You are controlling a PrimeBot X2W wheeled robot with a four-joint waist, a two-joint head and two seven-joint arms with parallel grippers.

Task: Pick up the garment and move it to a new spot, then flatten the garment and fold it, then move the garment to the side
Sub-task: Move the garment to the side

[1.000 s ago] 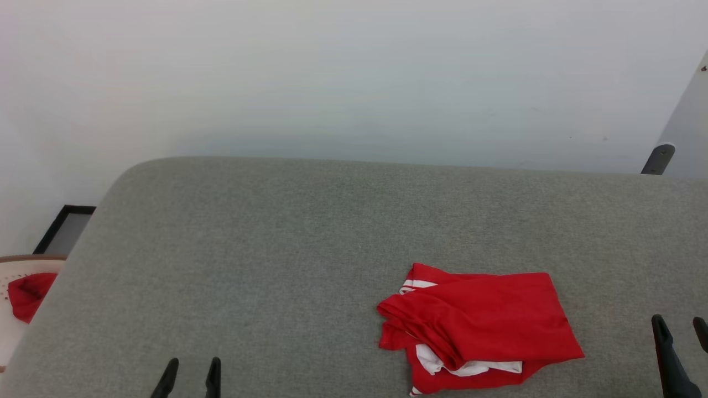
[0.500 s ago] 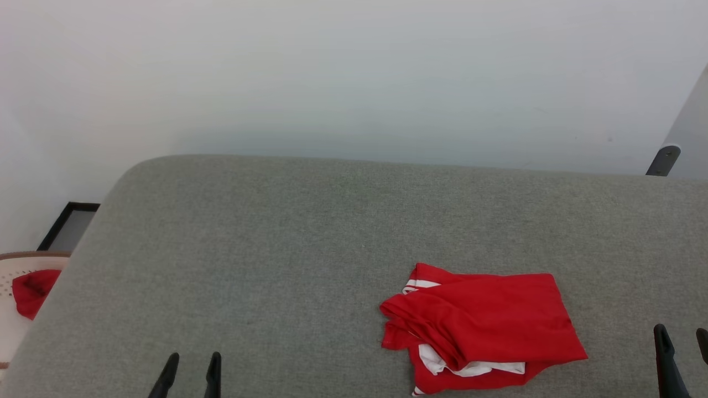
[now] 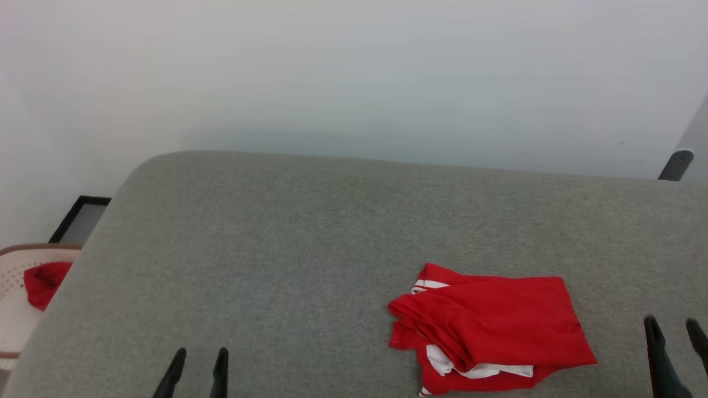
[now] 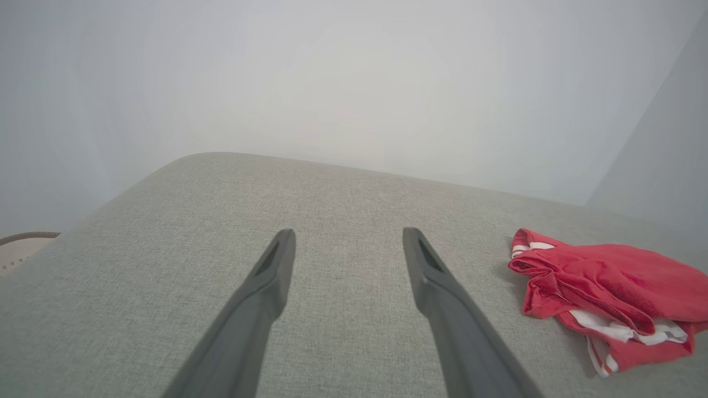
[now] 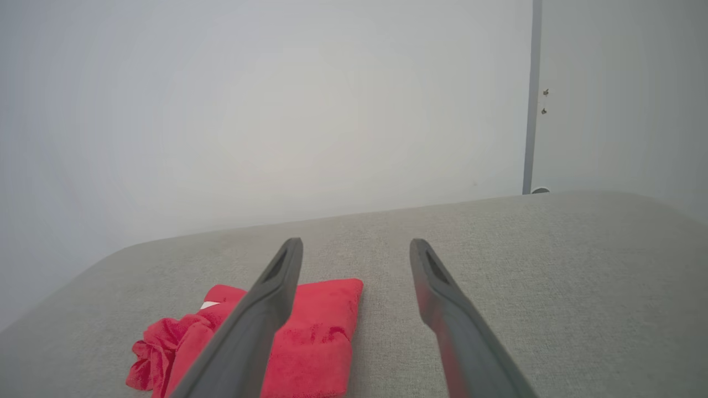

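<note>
Jaws of the left gripper (image 3: 202,351) and right gripper (image 3: 670,322) stand apart, empty. The right one should probably pinch all layers of the loosely folded garment (image 3: 498,326) together.

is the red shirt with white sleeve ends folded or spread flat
Folded, roughly: the bright red soft shirt lies bunched compactly on the grey fabric surface, red layers overlapping, white sleeve ends tucked between.
</note>
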